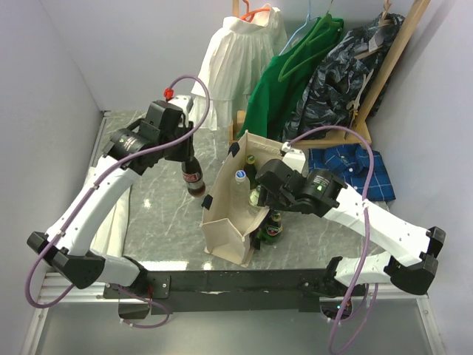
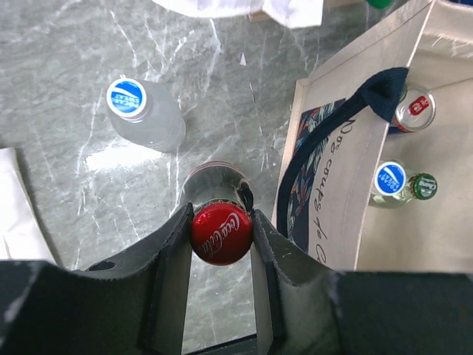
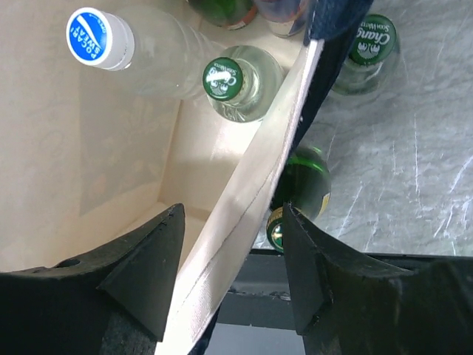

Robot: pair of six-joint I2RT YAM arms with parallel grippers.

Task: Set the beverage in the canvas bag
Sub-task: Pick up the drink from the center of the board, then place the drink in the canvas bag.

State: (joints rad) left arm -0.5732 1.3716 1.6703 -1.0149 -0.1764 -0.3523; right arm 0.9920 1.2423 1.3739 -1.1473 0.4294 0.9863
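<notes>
The cream canvas bag (image 1: pixel 225 222) stands upright mid-table with navy handles. My left gripper (image 1: pixel 186 151) is shut on the red cap (image 2: pixel 221 233) of a dark cola bottle (image 1: pixel 194 177), which hangs above the table just left of the bag (image 2: pixel 332 185). My right gripper (image 1: pixel 260 194) is open, with its jaws on either side of the bag's right wall (image 3: pixel 251 200). Inside the bag are a blue-capped clear bottle (image 3: pixel 100 38), a green-capped bottle (image 3: pixel 224 78) and a red can (image 2: pixel 414 109).
A blue-capped clear bottle (image 2: pixel 144 118) stands on the marble left of the bag. Green bottles (image 3: pixel 307 185) (image 3: pixel 372 41) stand outside its right wall. A white folded cloth (image 1: pixel 111 222) lies at the left. Hung clothes (image 1: pixel 288 81) and a blue plaid shirt (image 1: pixel 355 170) are behind.
</notes>
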